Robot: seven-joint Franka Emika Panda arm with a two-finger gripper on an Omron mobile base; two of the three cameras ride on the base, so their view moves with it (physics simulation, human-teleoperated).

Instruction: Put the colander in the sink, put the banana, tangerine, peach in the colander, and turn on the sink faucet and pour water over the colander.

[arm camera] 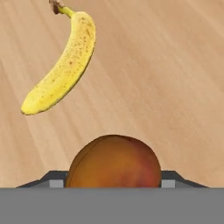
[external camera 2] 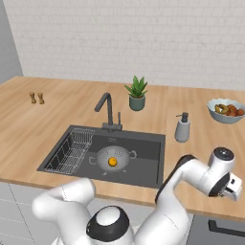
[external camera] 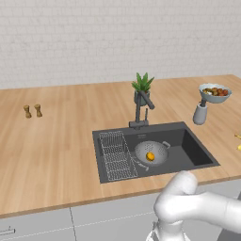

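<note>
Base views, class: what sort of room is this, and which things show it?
A kitchen, most likely: a wooden counter holds a dark sink with a faucet and wire rack, and a colander sits in the basin.

I see a long light wooden counter [external camera: 56, 141] with a dark grey sink [external camera: 200, 155] set into it. On the wood sit two small brown shakers [external camera: 33, 111], a green potted plant [external camera 2: 137, 94], a grey soap bottle [external camera 2: 182, 128], a pale blue bowl [external camera 2: 225, 111] of fruit and a spotty yellow banana [arm camera: 61, 72]; my gripper holds a round reddish-orange peach [arm camera: 114, 162].
</note>
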